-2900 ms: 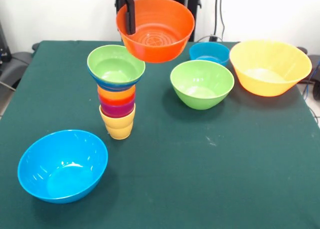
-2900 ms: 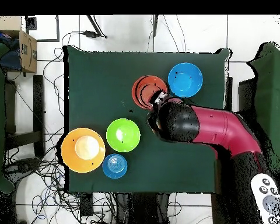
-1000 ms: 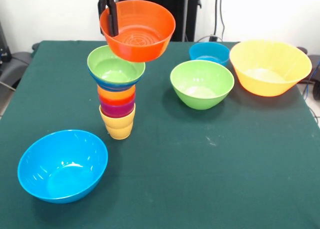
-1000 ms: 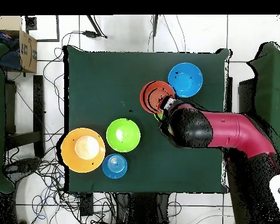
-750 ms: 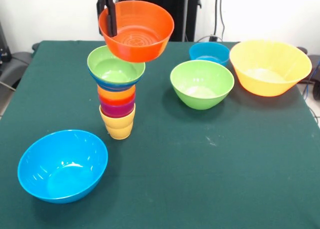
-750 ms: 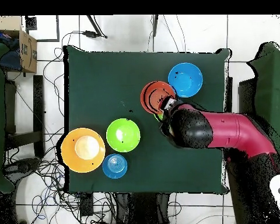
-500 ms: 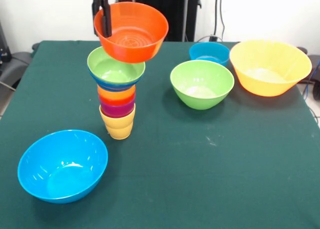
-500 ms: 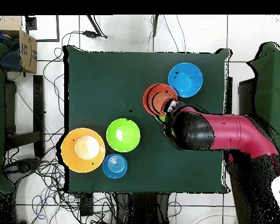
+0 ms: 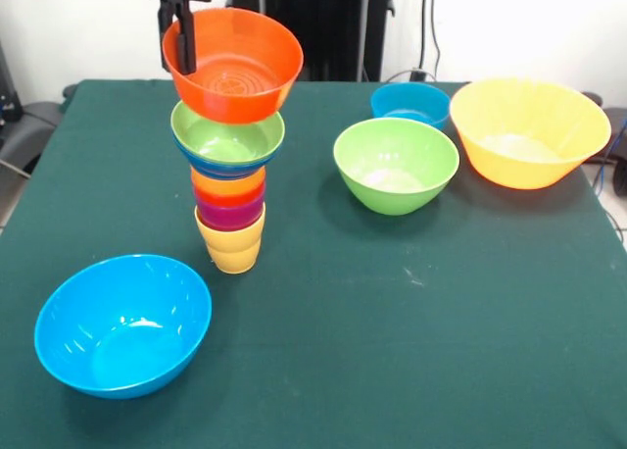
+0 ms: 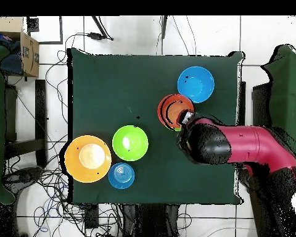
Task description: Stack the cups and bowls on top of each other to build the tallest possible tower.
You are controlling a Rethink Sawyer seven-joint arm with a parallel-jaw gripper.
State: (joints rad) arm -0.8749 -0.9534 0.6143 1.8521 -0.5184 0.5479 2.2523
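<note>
Since the earlier frames the orange-red bowl [image 9: 232,65] has travelled sideways until it hangs right above the tower [image 9: 229,189], close over the green bowl [image 9: 227,133] at its top. The gripper [image 9: 180,32] is clamped on the orange-red bowl's rim. On the tabletop [image 9: 411,322] stand a light blue bowl [image 9: 122,324], a second green bowl [image 9: 396,165], a small blue bowl [image 9: 409,104] and an orange-yellow bowl [image 9: 529,132]
</note>
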